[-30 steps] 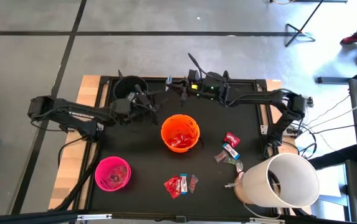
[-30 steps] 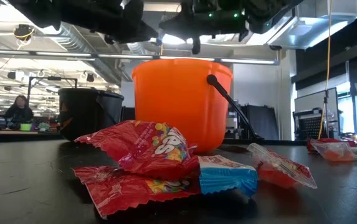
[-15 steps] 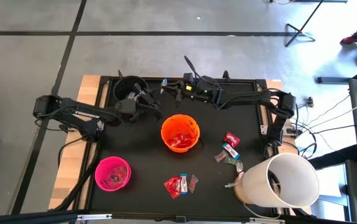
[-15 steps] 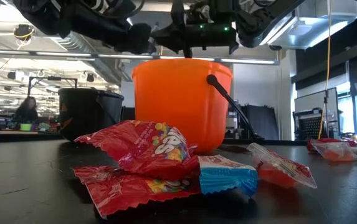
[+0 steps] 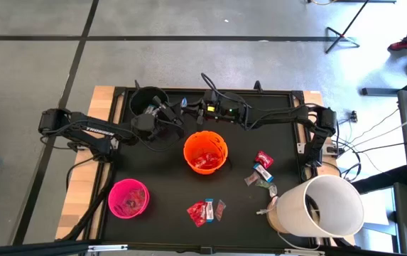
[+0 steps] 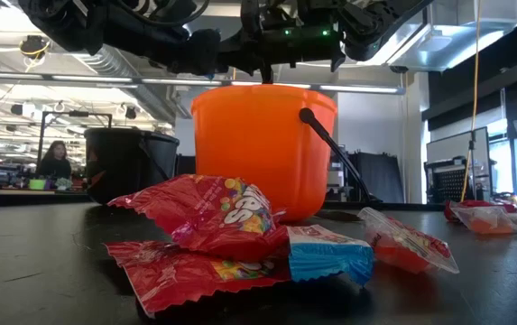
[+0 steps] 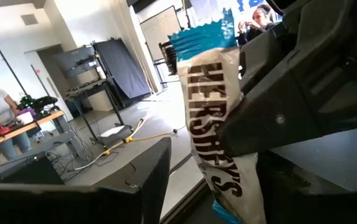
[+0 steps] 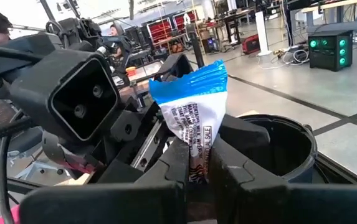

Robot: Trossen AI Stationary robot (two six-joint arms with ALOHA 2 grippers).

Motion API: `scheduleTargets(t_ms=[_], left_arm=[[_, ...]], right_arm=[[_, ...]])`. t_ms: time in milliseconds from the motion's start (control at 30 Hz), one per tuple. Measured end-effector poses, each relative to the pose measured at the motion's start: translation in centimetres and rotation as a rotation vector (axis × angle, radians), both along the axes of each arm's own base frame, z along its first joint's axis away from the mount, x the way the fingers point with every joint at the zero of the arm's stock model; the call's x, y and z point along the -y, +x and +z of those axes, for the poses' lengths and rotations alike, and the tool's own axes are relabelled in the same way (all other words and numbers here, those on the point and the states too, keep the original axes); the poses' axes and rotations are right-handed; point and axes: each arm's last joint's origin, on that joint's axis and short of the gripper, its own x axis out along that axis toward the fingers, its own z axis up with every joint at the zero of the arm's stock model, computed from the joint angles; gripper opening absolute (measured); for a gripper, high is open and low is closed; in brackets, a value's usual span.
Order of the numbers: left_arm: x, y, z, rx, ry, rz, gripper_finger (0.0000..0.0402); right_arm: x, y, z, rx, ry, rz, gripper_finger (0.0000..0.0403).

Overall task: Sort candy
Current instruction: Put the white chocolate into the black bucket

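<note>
Right gripper (image 8: pixel 198 163) is pinching a blue-and-white bar (image 8: pixel 194 115) beside the black bucket (image 5: pixel 146 102); left gripper (image 5: pixel 166 114) is spread; loose candy (image 5: pixel 205 210) is waiting.

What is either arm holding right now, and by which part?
The right gripper pinches a blue-and-white Hershey's candy bar by its middle; the left gripper is open beside it, near the black bucket.

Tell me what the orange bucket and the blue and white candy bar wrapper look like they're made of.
The orange bucket looks like moulded plastic: smooth, evenly coloured, slightly glossy wall, with a dark handle that is probably plastic too. The blue-and-white bar pinched in the right gripper seems to be wrapped in thin plastic or foil film: it creases, shines, and has a crimped, serrated blue end.
</note>
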Motion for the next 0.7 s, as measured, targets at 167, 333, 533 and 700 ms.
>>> scheduleTargets(t_ms=[167,333,533,700], left_arm=[[0.12,0.01,0.02,-0.001,0.003,-0.004,0.0154],[0.14,0.02,-0.03,-0.009,0.004,-0.007,0.0113],[0.12,-0.01,-0.04,-0.002,-0.007,0.004,0.0060],[0.34,-0.02,-0.22,-0.020,-0.015,0.026,0.0042]], right_arm=[[0.00,0.00,0.05,0.005,-0.001,-0.001,0.0035],[-0.03,0.00,0.07,0.007,-0.001,0.009,0.0035],[-0.07,-0.01,0.19,0.020,-0.007,0.059,0.0039],[0.00,-0.28,0.41,0.008,-0.002,0.135,0.0107]])
